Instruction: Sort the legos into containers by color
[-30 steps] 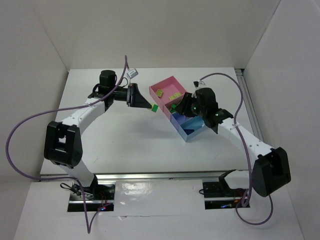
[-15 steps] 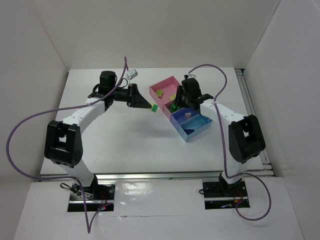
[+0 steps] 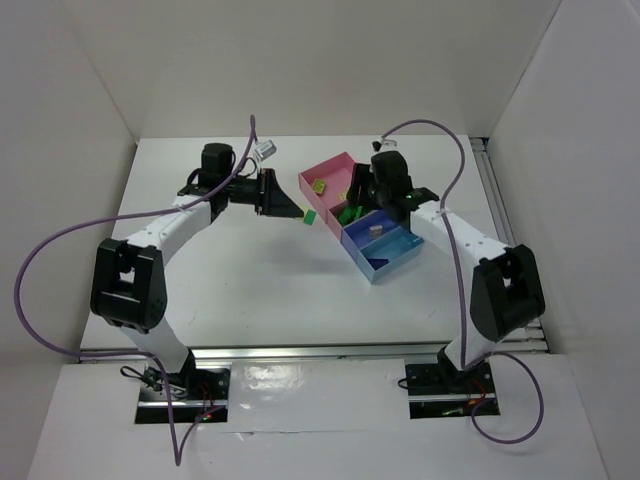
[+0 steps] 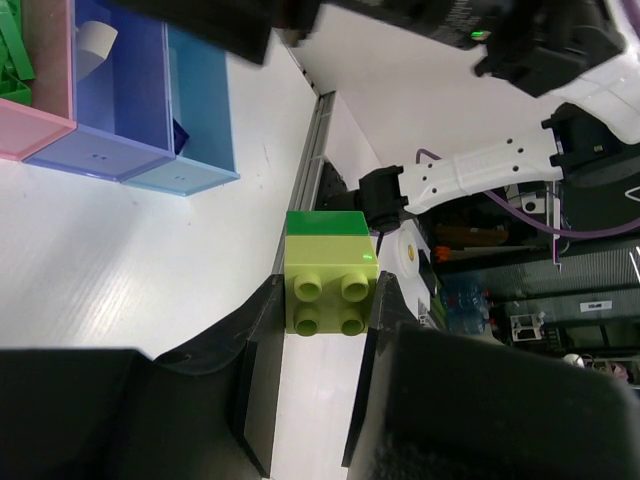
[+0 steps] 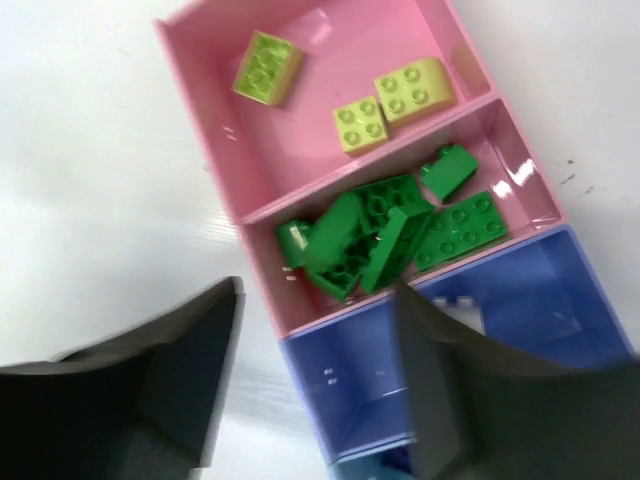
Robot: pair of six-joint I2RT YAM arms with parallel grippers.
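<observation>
- The left gripper (image 4: 328,300) is closed on a yellow-green brick (image 4: 327,262) joined to a green one. Its two fingers (image 4: 262,340) press the yellow-green brick's opposite sides, and the studs face the wrist camera.
- That pair hangs over the table (image 3: 250,270), outside the row of trays (image 3: 322,163). It is near the long side of the row that faces the left arm, about level with the second pink tray, and apart from the wall.
- The right gripper (image 5: 318,298) hovers above the row of trays, over the pink end. Its jaws stand apart with nothing between them.
- The end pink tray (image 5: 330,40) of the row holds three pale yellow-green bricks (image 5: 412,88), lying separately.
- The second pink tray (image 5: 505,150), next along the row, holds a heap of dark green bricks (image 5: 385,235), several leaning on one another.
- The dark blue tray (image 5: 520,290) comes next along the row and holds one small pale piece (image 3: 375,228). I cannot tell what it is.
- The light blue tray (image 4: 200,90) closes the row at the end away from the pink ones. A dark blue piece (image 4: 181,135) lies against its wall.
</observation>
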